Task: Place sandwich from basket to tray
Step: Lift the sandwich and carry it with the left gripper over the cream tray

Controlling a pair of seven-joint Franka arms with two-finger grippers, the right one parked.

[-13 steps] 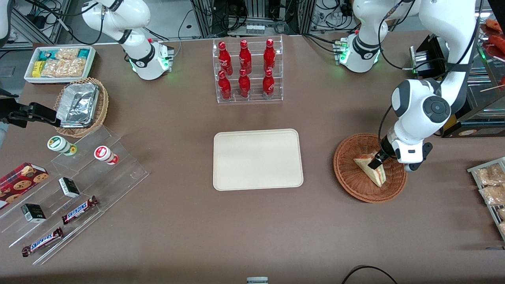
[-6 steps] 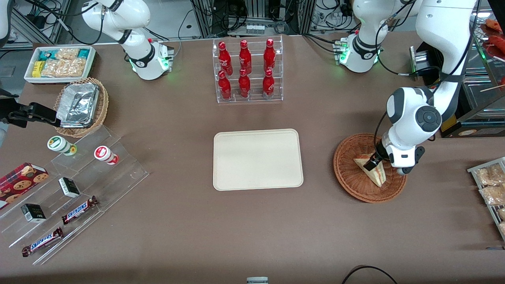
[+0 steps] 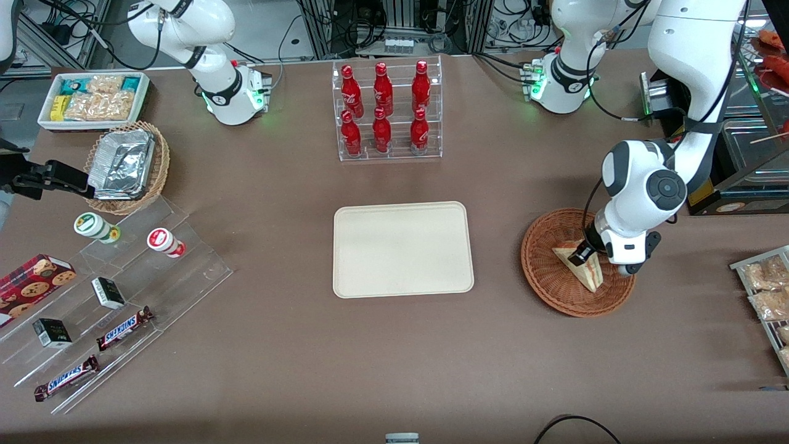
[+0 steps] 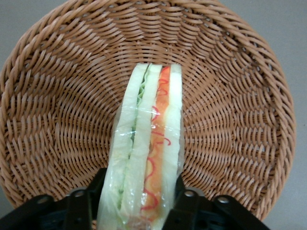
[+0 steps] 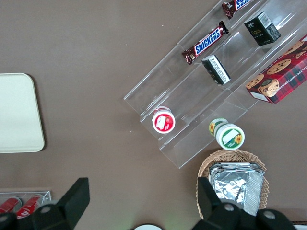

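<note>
gripper (image 3: 581,253) points down into the reddish-brown wicker basket (image 3: 545,271), its black fingers (image 4: 79,207) pressed against both bread faces of the wrapped sandwich (image 3: 582,268), clamped on it. the white wrist bends over the basket's rim toward the working arm's end of the table. bare brown table lies between the basket and the cream tray (image 3: 402,249), which sits well apart toward the parked arm's end. since a second ago the wrist has shifted slightly toward the tray; the sandwich is still in the basket.
</note>
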